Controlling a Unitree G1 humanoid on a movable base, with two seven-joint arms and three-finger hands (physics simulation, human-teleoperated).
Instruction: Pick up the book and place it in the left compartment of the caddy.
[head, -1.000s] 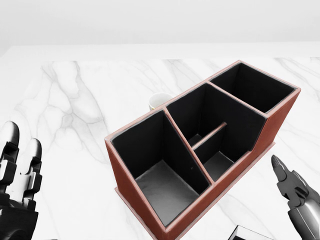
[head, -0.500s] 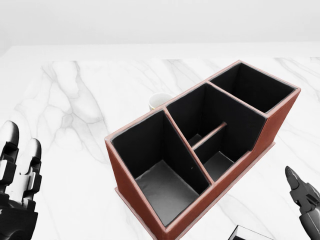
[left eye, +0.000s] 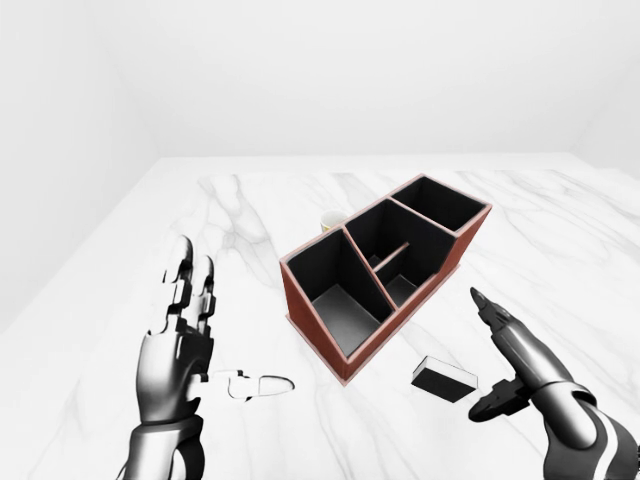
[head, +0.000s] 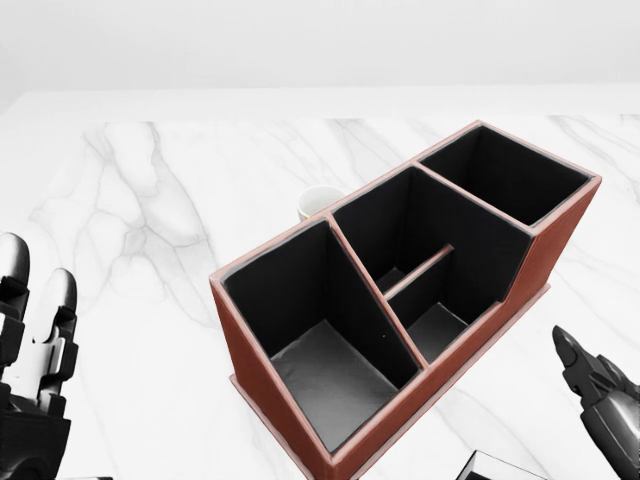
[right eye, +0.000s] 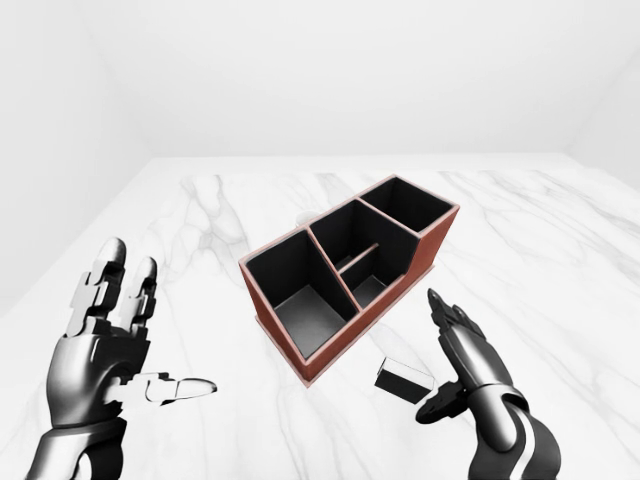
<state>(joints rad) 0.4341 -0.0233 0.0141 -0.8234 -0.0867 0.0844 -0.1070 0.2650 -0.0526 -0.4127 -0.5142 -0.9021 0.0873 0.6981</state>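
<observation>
A red-brown caddy with black compartments stands slanted on the white marble table; its large left compartment is empty. The book, small and dark with a pale edge, lies flat on the table just right of the caddy's near corner; it also shows in the right-eye view. My right hand is open, fingers together, just right of the book and not touching it. My left hand is open, fingers upright, well left of the caddy. Both hands are empty.
A white cup stands behind the caddy, partly hidden by its wall. The table's far edge meets a plain white wall. Bare marble lies left of the caddy around my left hand.
In the head view my left hand has risen slightly. My right hand dipped toward the lower right, then came back up a little. The caddy and cup have not moved.
</observation>
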